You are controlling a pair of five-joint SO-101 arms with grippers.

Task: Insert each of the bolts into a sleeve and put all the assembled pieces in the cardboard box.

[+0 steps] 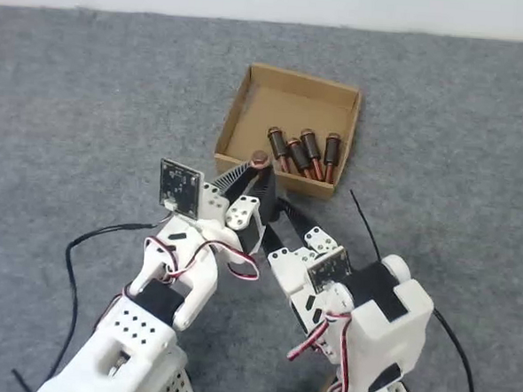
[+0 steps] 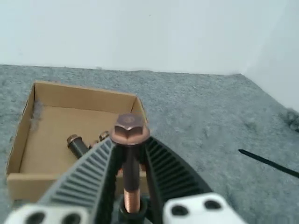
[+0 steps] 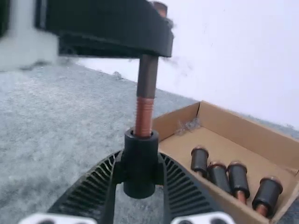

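Note:
My left gripper is shut on a copper bolt, its hex head up and its shaft pointing down. Below it my right gripper is shut on a black sleeve, and the bolt's threaded end sits in the sleeve's mouth. In the high view both grippers meet just in front of the cardboard box, the left gripper over the right gripper. Several assembled pieces lie side by side in the box.
Grey carpet covers the table all round. A thin black cable runs over the carpet to the right of the grippers, near the box's front right corner. White wall lies behind the box.

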